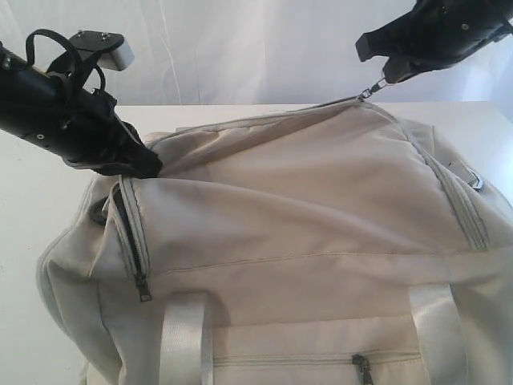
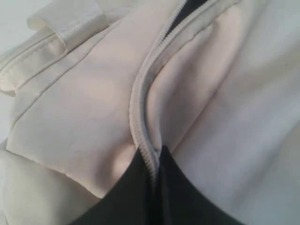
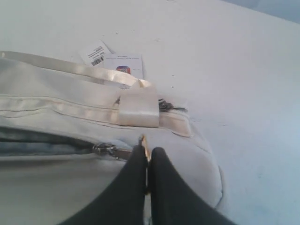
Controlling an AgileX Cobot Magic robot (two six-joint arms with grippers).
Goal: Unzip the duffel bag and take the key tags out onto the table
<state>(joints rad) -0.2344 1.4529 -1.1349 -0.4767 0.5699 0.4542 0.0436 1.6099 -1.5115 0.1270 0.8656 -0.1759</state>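
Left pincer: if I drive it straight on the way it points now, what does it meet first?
The duffel bag itself. The left pincer is shut on the zipper seam, so any push probably goes straight into the cloth; what lies under it is hidden.

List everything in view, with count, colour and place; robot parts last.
duffel bag: one, cream-beige, on the table
table: one, white, under the bag
webbing handles: two straps, pale, on the bag's near side
top zipper pull: one, metal, at the bag's top, in the right gripper
paper labels: two, white, on the table by the bag's end
key tags: none in view
left gripper: one, black, shut on the bag's zipper edge
right gripper: one, black, shut on the top zipper pull
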